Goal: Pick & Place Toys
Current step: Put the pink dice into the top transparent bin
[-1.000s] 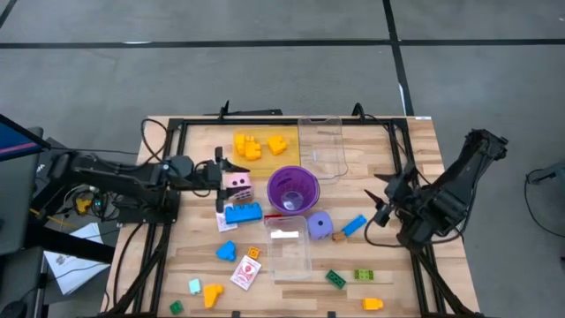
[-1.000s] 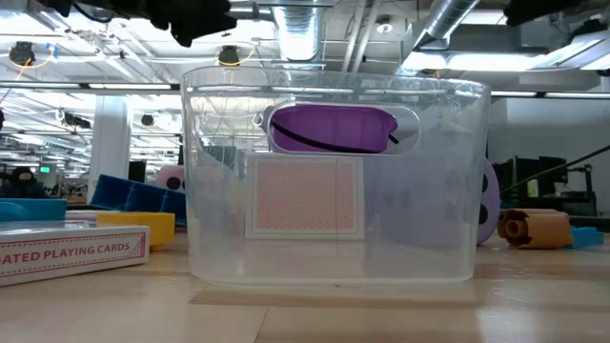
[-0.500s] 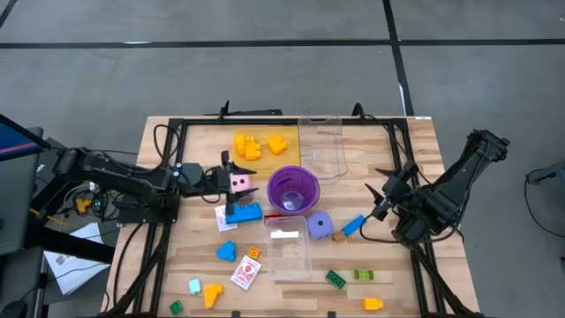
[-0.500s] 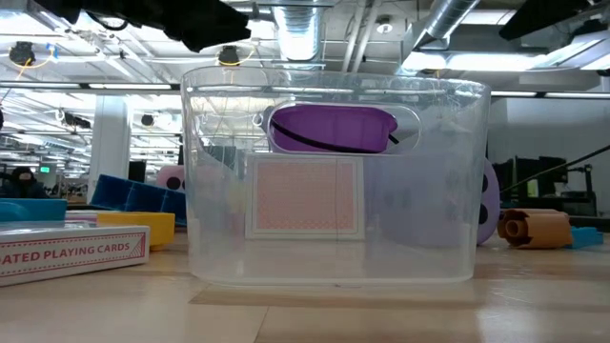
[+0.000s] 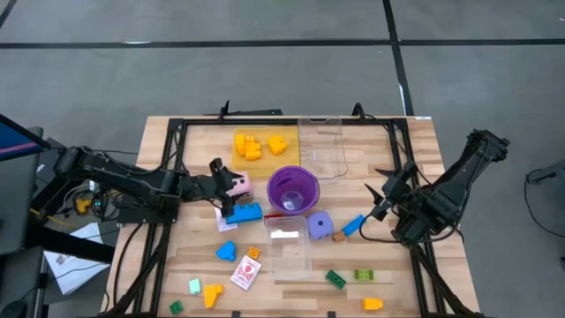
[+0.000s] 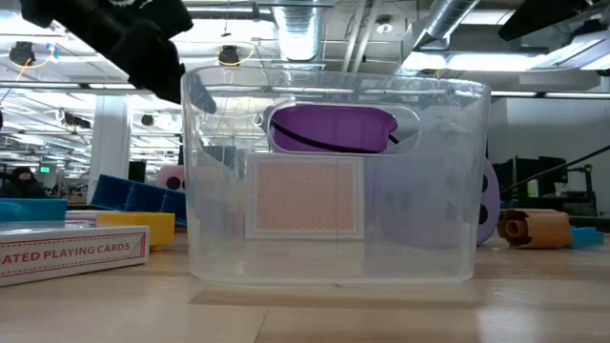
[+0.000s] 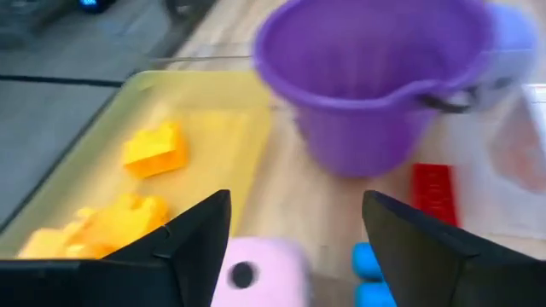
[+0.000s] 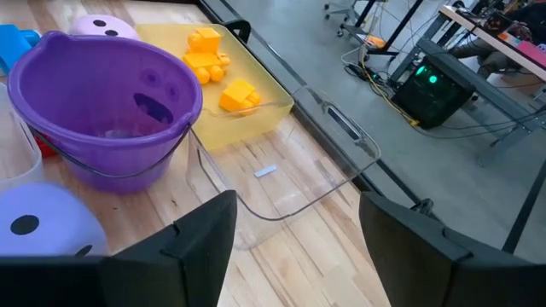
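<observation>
The toys lie scattered on the wooden table. A pink dotted die (image 5: 238,184) rests on the table left of the purple cup (image 5: 292,188), with a blue brick (image 5: 243,212) just in front of it. My left gripper (image 5: 226,185) reaches in from the left, open and tipped down. In its wrist view the pink die (image 7: 260,275) lies low between the two fingers, nearer one of them; I cannot tell whether it touches. My right gripper (image 5: 381,201) hangs open over the table's right side, with nothing between its fingers, near a purple die (image 5: 320,224) and a blue brick (image 5: 353,225).
A yellow tray (image 5: 287,157) at the back holds yellow and orange bricks; a clear tray (image 5: 323,146) stands beside it. Another clear tray (image 5: 289,252) near the front holds a card. An orange brick (image 7: 433,189), a card box (image 6: 71,250) and several more bricks lie along the front.
My left gripper has come down toward the pink die and tipped its fingers downward. The die has stayed where it was on the table.
</observation>
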Motion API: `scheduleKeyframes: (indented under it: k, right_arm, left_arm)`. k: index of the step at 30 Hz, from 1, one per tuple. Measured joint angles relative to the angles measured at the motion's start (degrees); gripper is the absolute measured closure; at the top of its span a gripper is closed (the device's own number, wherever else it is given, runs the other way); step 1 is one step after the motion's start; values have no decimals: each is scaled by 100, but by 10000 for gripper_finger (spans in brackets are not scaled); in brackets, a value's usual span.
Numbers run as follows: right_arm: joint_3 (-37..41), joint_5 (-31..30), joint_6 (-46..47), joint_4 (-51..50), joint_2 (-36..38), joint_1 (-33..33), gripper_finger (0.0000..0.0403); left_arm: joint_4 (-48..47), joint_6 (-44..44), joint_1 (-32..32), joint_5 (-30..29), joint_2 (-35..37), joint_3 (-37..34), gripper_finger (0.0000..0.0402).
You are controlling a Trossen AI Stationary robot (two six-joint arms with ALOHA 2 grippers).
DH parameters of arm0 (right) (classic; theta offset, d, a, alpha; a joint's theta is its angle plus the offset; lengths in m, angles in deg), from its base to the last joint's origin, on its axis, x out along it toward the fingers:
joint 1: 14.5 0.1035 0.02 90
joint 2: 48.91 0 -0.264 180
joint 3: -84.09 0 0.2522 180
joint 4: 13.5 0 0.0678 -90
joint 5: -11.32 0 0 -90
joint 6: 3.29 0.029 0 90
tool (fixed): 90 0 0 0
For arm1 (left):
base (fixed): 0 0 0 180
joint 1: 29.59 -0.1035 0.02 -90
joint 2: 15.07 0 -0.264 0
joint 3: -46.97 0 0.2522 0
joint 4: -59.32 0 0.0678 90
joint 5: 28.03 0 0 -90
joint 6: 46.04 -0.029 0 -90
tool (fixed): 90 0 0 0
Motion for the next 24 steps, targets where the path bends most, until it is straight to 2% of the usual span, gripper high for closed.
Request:
scheduleKeyframes:
  k: [7, 11, 16, 20, 24]
  right_arm:
    - [-2, 40, 0, 4, 0, 2, 161]
    - [0, 42, 0, 19, 0, 0, 161]
    - [0, 44, 0, 23, 0, 0, 161]
    - [0, 44, 0, 27, 0, -2, 161]
    - [0, 46, 0, 34, 0, -2, 161]
  left_arm:
    - [-299, 294, -17, -543, -56, 0, 93]
    - [-293, 262, -124, -586, -254, 0, 54]
    - [-316, 261, -500, 75, -676, 0, 7]
    - [-316, 237, -812, 203, -940, 0, 11]
    - [-276, 267, -1177, 706, -1104, 0, 12]
